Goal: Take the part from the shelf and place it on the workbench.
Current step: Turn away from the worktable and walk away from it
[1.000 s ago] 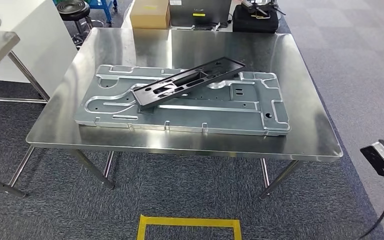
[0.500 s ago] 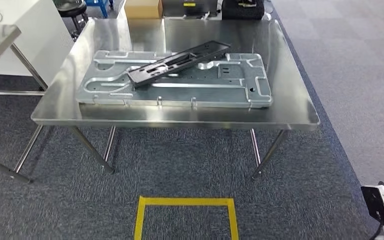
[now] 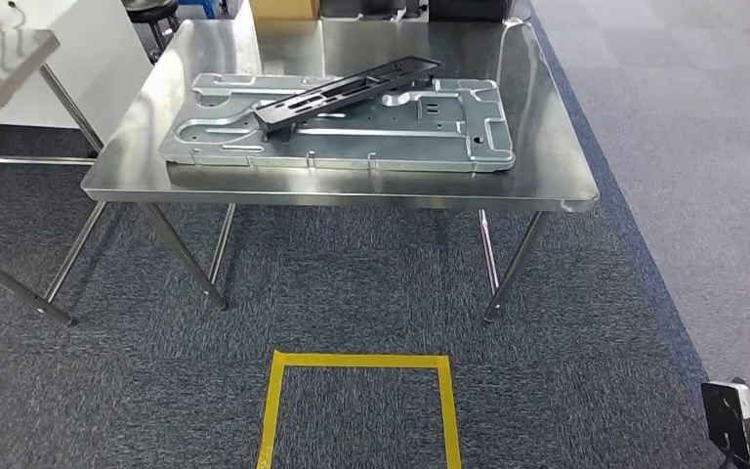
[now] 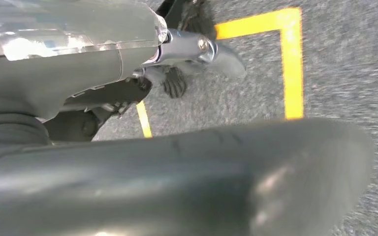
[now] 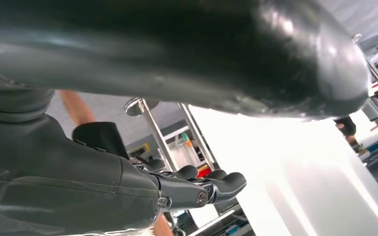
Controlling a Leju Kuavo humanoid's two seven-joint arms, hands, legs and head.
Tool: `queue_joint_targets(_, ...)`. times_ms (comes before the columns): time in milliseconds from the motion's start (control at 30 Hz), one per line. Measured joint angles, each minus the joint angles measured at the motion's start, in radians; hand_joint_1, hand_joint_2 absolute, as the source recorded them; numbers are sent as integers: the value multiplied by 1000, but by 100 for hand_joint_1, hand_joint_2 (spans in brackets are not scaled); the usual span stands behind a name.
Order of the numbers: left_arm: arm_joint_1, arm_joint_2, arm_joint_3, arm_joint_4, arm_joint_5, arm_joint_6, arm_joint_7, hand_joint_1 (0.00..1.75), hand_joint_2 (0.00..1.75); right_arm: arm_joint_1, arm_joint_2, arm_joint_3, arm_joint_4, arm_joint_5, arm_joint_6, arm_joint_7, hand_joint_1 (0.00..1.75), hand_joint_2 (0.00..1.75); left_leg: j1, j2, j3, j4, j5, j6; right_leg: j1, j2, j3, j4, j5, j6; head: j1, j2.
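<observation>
**Part on the bench, both hands empty**

The carpet (image 3: 371,303) takes up the lower half of the head view. The steel bench (image 3: 537,147) stands in the upper middle of the frame, a second table (image 3: 0,59) cut off at the upper left. A large grey plate (image 3: 449,137) lies flat on the bench and the black part (image 3: 347,90) rests slantwise across it, one end past the plate's far edge. Lying there with nothing holding it, the part looks delivered, so the task seems finished or nearly so. A yellow tape square (image 3: 356,363) marks the floor at the lower centre, probably a standing spot for the robot.

The left arm appears to hang and the right hand points somewhat upward, which would explain their wrist views. The left wrist view looks down at carpet and yellow tape; the left hand (image 4: 187,54) has its fingers open and extended and holds nothing. The right wrist view looks upward past a bright white surface and shelving, with part of a person (image 5: 76,105) behind; the right hand (image 5: 202,184) also has its fingers open and extended, holding nothing.
</observation>
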Motion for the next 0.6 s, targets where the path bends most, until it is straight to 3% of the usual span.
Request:
queue_joint_targets(33, 2, -1, 1, 0, 0, 0, 0, 0, 0, 1, 0, -2, 2, 0, 0, 0, 0, 0, 2, 2, -10, -2, 15, 7, -2, 3, -5, 5, -12, 5, 0, 0)
queue_joint_targets(67, 5, -2, 1, 0, 0, 1, 0, 0, 0, 1, 0, -4, 3, 0, 0, 0, 0, 0, 4, 5, -23, -4, 31, 12, -3, 6, -14, 26, -47, 8, 0, 0)
queue_joint_targets(100, 7, -2, 2, 1, 0, 2, 0, 0, 0, 2, 1, -7, 5, 0, 0, 0, 0, 0, 6, 7, -39, -6, 48, 16, -5, 9, -27, 67, -103, 11, 0, 0)
queue_joint_targets(167, 7, -2, 3, 1, 0, 2, 0, 0, 0, 3, 2, -10, 9, -1, 0, 0, 0, 0, 5, 10, -77, -2, 77, 20, -6, 12, -51, 191, -210, 18, 0, 0)
queue_joint_targets(200, 7, -2, 4, 1, 0, 2, 0, 0, 0, 3, 3, -11, 11, -1, 0, 0, 0, 0, 5, 11, -99, 2, 92, 18, -7, 12, -55, 251, -225, 23, 0, 0)
queue_joint_targets(267, 7, -2, 4, 1, 0, 2, 0, 0, 0, 3, 6, -12, 15, -1, 0, 0, 0, 0, 4, 12, -149, 16, 120, 13, -13, 12, -26, 298, -180, 30, 0, 0)
queue_joint_targets(300, 7, -2, 4, 1, 0, 2, 0, 0, 0, 2, 6, -12, 16, -1, 0, 0, 0, 0, 5, 12, -175, 26, 133, 9, -18, 12, 13, 275, -151, 33, 0, 0)
queue_joint_targets(333, 6, -2, 4, 0, 0, 2, 0, 0, 0, 1, 7, -12, 17, -1, 0, 0, 0, 0, 4, 12, -198, 39, 143, 4, -23, 13, 73, 216, -145, 36, 0, 0)
queue_joint_targets(400, 4, -1, 4, -1, 0, 1, 0, 0, 0, -3, 7, -13, 17, -1, 0, 0, 0, 0, 2, 12, -231, 63, 159, -7, -23, 15, 187, 69, -192, 30, 0, 0)
queue_joint_targets(433, 3, 0, 4, -2, 0, 1, 0, 0, 0, -4, 8, -13, 17, -1, 0, 0, 0, 0, 2, 12, -241, 70, 169, -13, -19, 16, 218, 20, -216, 22, 0, 0)
queue_joint_targets(467, 4, 0, 5, -2, 0, 1, 0, 0, 0, -4, 8, -13, 18, -1, 0, 0, 0, 0, 3, 12, -247, 72, 180, -19, -15, 16, 223, -2, -225, 10, 0, 0)
queue_joint_targets(533, 8, 0, 5, -2, 0, 1, 0, 0, 0, -4, 9, -15, 19, -1, 0, -1, 0, 0, 10, 9, -262, 78, 177, -32, -12, 11, 199, 0, -205, -13, 0, 0)
queue_joint_targets(567, 10, 0, 6, -2, 0, 1, 0, 0, 0, -4, 9, -16, 19, -2, 0, -1, 0, 0, 13, 6, -274, 100, 145, -37, -11, 9, 185, 0, -191, -22, 0, 0)
queue_joint_targets(600, 12, 0, 6, -2, 0, 2, 0, 0, 0, -5, 9, -17, 19, -2, 0, 0, 0, 0, 16, 3, -289, 141, 94, -41, -10, 7, 168, 0, -177, -30, -1, 0)
